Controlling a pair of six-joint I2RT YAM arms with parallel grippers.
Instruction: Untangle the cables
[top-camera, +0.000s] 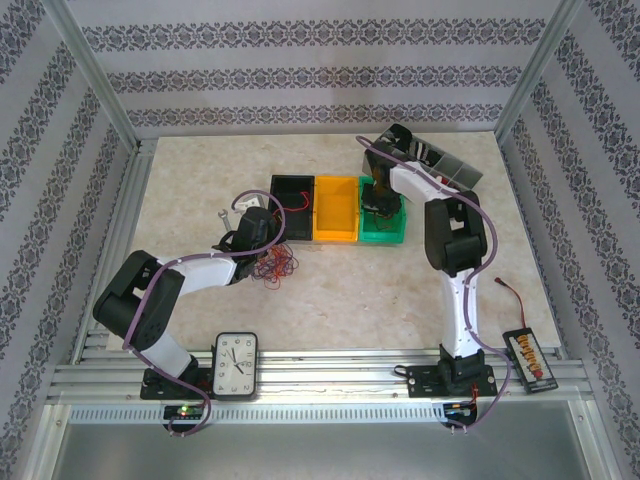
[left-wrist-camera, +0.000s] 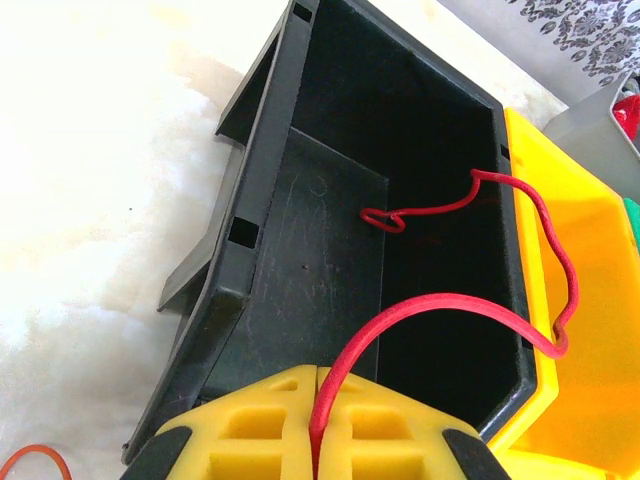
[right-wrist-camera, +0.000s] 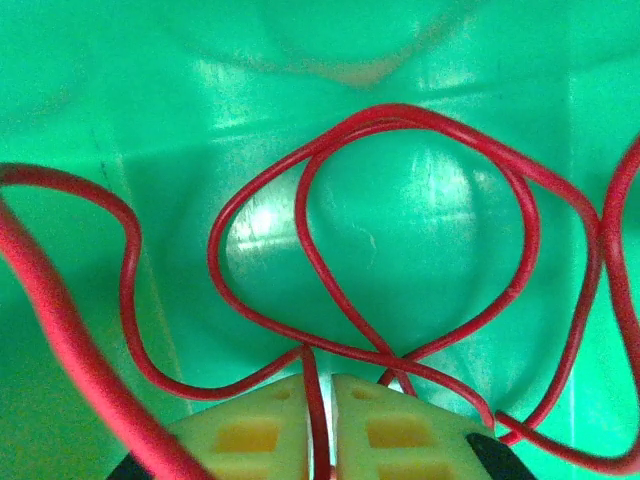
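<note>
wire in two bins
top: tangled cables lie by the left gripper. left wrist: its pads pinch a red wire draped into the black bin, likely sorting it apart. right wrist: right gripper releases a looped red wire in the green bin.

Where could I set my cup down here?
Best is the bare table between the row of bins and the near rail. The left corner behind the black bin is free too. Crowded: the cable tangle by the left arm, and the green bin, where the right tool is releasing a red cable.
</note>
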